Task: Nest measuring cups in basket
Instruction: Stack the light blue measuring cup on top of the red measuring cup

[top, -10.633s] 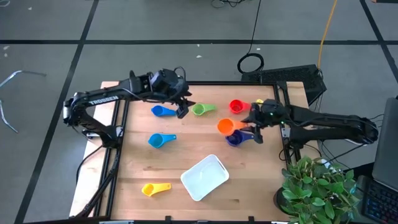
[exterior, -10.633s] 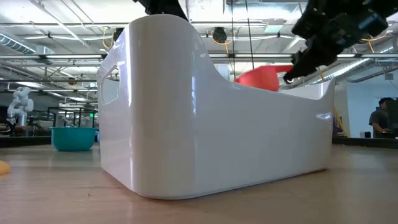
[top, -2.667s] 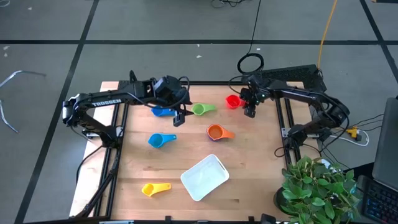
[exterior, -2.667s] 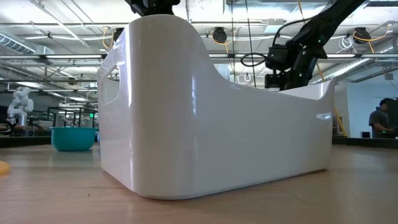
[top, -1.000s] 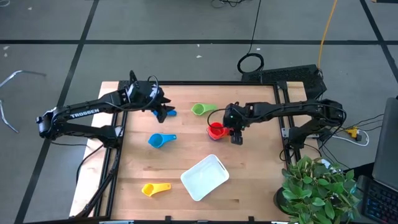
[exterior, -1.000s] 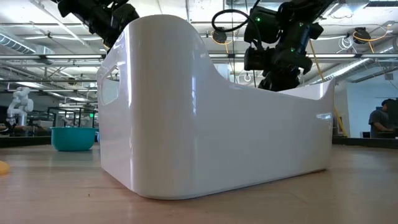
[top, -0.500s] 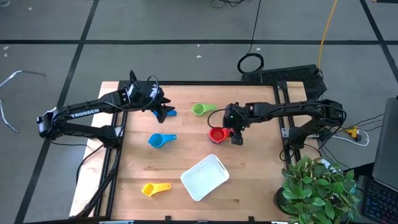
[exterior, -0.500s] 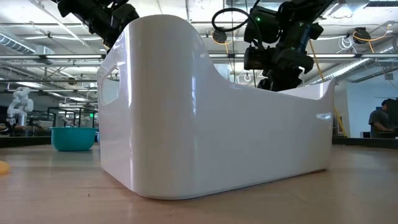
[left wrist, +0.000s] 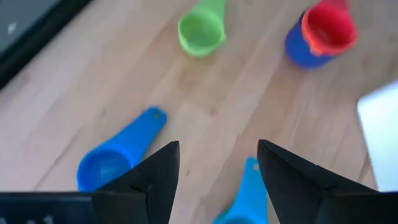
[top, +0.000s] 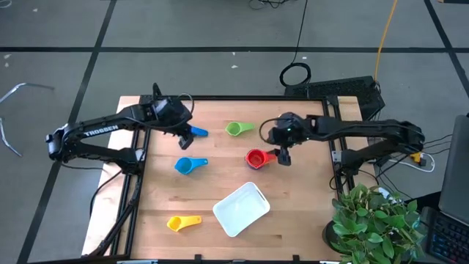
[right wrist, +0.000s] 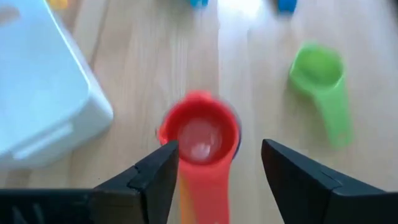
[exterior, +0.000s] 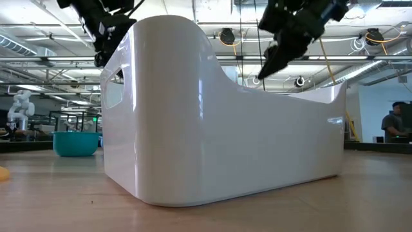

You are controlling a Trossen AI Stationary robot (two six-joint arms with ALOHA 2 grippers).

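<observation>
The red cup [top: 255, 158] sits nested in an orange cup inside the dark blue one [left wrist: 300, 50], right of the table's middle. My right gripper [top: 283, 156] hovers open just right of this stack, its fingers on either side of the handle [right wrist: 202, 190] without touching. My left gripper [top: 185, 138] is open above the blue cup [top: 196, 133] near the far left. A lighter blue cup [top: 188, 165], a green cup [top: 235, 129] and a yellow cup [top: 183, 221] lie singly on the wood. The white basket [top: 240, 209] stands near the front edge.
The basket [exterior: 225, 129] fills the low view and hides the cups there. A potted plant [top: 374, 224] stands off the table's near right corner. Bare wood lies between the stack and the basket.
My right gripper has opened, leaving the red cup resting in the stack. My left gripper has come well down and shifted a little left over the blue cup.
</observation>
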